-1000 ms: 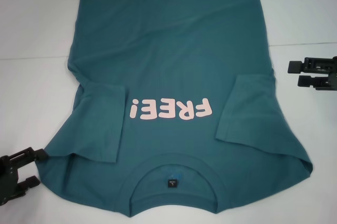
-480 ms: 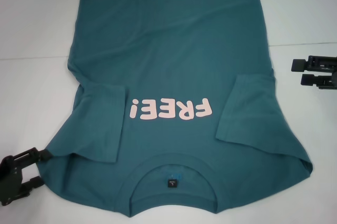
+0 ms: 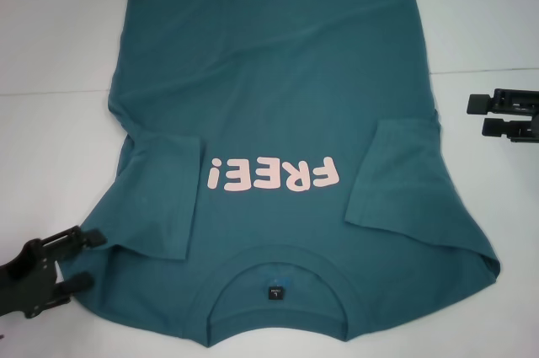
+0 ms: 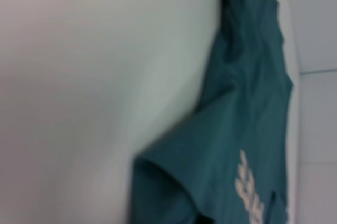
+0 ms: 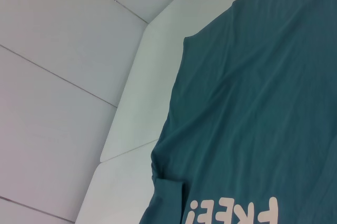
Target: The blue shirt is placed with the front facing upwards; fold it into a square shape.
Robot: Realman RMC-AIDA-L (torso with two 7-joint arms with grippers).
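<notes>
The blue shirt lies front up on the white table, collar nearest me, pink "FREE!" print reading upside down. Both short sleeves are folded inward over the body. My left gripper is open at the shirt's near left shoulder corner, its fingertips at the cloth's edge with nothing between them. My right gripper hovers open off the shirt's right side, apart from the cloth. The left wrist view shows the shirt edge and sleeve fold. In the right wrist view the shirt and its print appear.
The white table stretches around the shirt, with a seam line crossing it at mid-depth on both sides. A pale wall and the table's far edge appear in the right wrist view.
My left gripper has moved right and slightly away from me, reaching the shirt's near left corner. The right gripper drifted a little to the right, then stayed. The shirt has not shifted.
</notes>
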